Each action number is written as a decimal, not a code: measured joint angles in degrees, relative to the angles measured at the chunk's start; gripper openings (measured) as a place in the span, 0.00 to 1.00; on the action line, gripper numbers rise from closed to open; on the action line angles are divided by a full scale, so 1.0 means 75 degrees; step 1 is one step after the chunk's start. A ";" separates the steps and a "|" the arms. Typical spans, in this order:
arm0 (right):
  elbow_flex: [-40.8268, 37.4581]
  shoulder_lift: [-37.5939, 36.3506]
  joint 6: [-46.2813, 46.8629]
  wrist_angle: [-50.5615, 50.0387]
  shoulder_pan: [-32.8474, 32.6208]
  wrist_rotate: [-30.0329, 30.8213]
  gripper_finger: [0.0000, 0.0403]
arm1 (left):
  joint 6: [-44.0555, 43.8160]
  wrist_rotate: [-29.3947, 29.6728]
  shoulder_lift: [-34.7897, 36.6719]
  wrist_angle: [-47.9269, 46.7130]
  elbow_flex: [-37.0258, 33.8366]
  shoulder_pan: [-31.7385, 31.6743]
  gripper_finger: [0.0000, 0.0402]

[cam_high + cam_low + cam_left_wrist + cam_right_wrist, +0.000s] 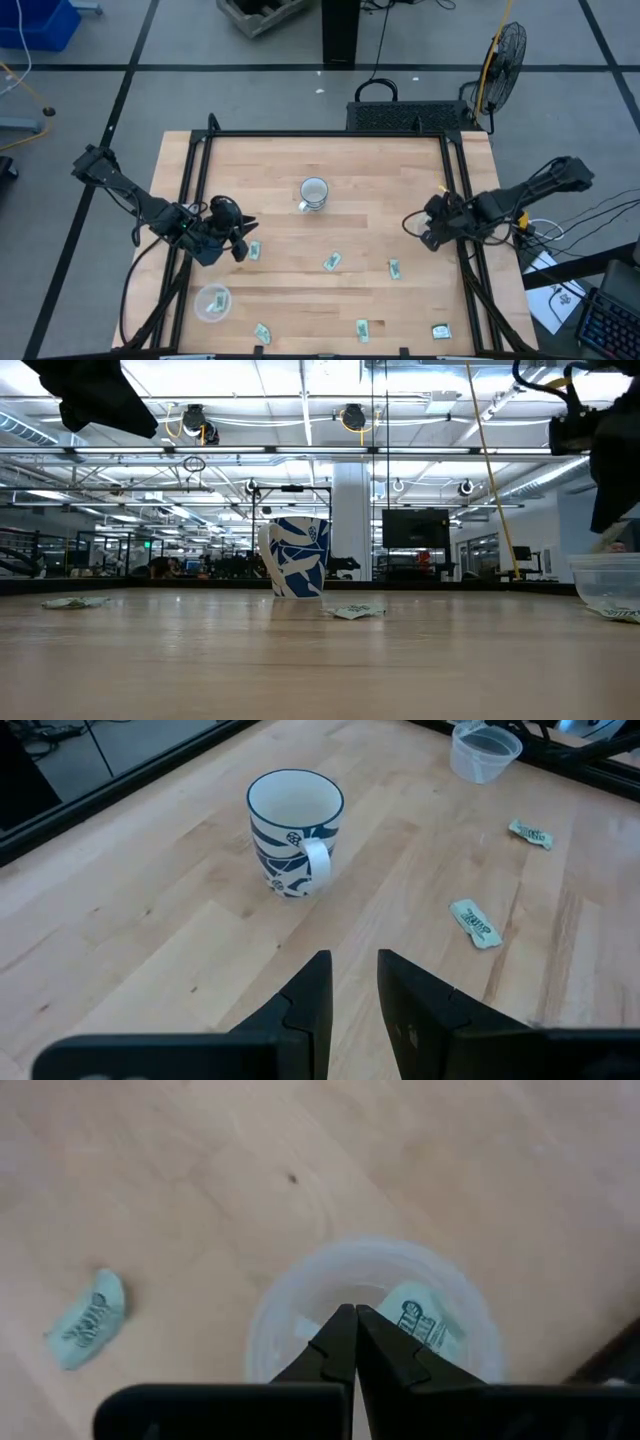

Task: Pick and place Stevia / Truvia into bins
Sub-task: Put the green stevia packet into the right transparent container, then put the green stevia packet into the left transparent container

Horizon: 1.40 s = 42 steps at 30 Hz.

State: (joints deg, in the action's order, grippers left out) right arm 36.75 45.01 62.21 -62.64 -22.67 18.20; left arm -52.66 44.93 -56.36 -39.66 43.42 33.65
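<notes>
Several pale green sachets lie flat on the wooden table: one just beside my left gripper, others at mid-table and along the near edge. One clear tub stands near the near-left corner. The second tub sits under my right gripper, which hovers shut above its opening. One sachet lies inside that tub, and another lies on the table beside it. My left gripper is open with a narrow gap, nothing between its fingers, pointing toward the mug.
A white mug with blue pattern stands upright at mid-table toward the far side, its handle facing the left arm. Black rails run along the table's left and right sides. Other sachets lie between mug and near-edge sachets.
</notes>
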 joint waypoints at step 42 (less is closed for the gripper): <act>-0.1627 -0.0146 0.0647 0.1928 -0.0240 -0.1493 0.17 | 0.0029 0.0020 0.0000 0.0006 0.0000 0.0003 0.22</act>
State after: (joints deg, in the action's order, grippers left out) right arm 24.55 43.92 67.06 -48.18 -24.47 7.00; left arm -52.44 45.08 -56.36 -39.62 43.42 33.67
